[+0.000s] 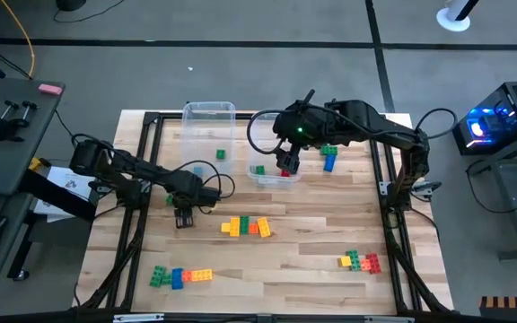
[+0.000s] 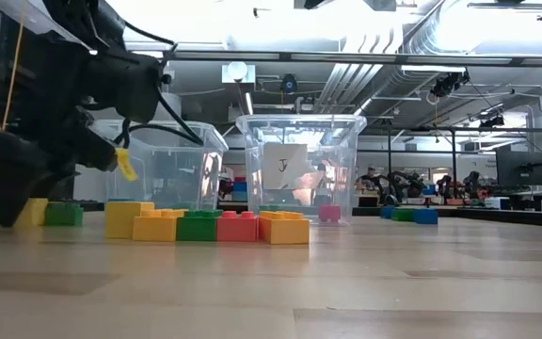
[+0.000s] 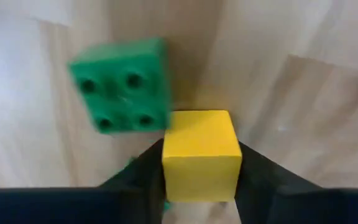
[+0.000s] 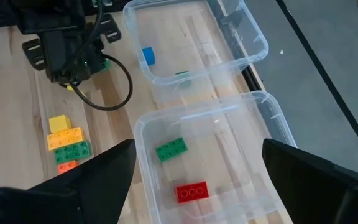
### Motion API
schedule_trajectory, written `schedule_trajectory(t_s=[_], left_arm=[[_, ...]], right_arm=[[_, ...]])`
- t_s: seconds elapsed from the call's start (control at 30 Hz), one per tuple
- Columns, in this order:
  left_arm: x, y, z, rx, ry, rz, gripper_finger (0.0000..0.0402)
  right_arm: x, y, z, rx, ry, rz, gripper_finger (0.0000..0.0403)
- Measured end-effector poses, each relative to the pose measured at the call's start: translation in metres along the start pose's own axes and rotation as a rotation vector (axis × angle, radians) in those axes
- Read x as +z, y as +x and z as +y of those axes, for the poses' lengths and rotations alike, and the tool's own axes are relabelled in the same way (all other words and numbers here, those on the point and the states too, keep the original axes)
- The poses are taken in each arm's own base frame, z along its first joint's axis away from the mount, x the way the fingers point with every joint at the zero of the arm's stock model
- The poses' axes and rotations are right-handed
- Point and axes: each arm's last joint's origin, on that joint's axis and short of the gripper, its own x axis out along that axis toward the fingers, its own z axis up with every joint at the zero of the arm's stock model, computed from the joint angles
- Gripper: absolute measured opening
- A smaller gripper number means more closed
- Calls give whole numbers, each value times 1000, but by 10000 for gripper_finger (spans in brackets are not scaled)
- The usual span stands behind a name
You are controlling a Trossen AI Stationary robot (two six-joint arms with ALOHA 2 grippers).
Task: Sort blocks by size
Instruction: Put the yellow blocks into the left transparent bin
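Left wrist view: yellow block [image 3: 201, 155] sits between the left hand's fingers [image 3: 135, 180], fully in view. Green block [image 3: 122, 84] beside it is motion-blurred. Low view: left hand [image 2: 12, 198] is a dark mass, fingers not separable. High view: right hand [image 1: 289, 163] covers part of the near bin [image 1: 260, 177]; block colours at bench [image 1: 312, 260] corners can be told apart.

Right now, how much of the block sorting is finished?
Done: a green and a red block lie in one bin, a blue and a green one in the other. In hand: left gripper around a yellow cube. Left: several clusters on the table.
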Motion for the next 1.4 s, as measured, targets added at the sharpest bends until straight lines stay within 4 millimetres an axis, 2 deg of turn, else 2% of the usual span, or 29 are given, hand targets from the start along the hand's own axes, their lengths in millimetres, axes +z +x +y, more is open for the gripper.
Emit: schedule_trajectory(t_s=[0.03,0.17,0.33,0.47,0.57,0.73,0.87,0.97,1.07,1.17,1.27,1.33,1.4], left_arm=[[-1,0,-1,-7,-7,7,99],[-6,-5,-5,-75,-23,11,96],[-21,-22,-2,-136,-45,-23,96],[-41,-42,3,-167,-72,-90,96],[-52,-67,4,-262,-65,-207,96],[-64,-127,10,-341,-104,-519,96],[-65,-173,26,-215,-204,-770,96],[-55,-193,46,-70,-260,-834,96],[-36,-193,72,51,-284,-771,96],[-16,-179,101,117,-329,-650,96],[-1,-166,120,137,-346,-561,96],[5,-160,126,145,-328,-525,120],[9,-157,129,148,-317,-508,173]], right_arm=[[0,0,0,0,2,0,346],[0,0,0,0,2,-2,346],[1,0,0,2,5,-13,346],[3,0,0,3,9,-27,346],[3,0,0,4,12,-35,346],[4,1,-2,-8,18,-37,346],[5,1,-6,-15,28,-43,346],[8,2,-9,-20,50,-67,346],[10,3,-11,-22,62,-91,346],[11,3,-11,-22,66,-96,346],[11,3,-11,-21,74,-96,346],[11,2,-11,-20,86,-96,346],[11,2,-10,-17,89,-94,346]])
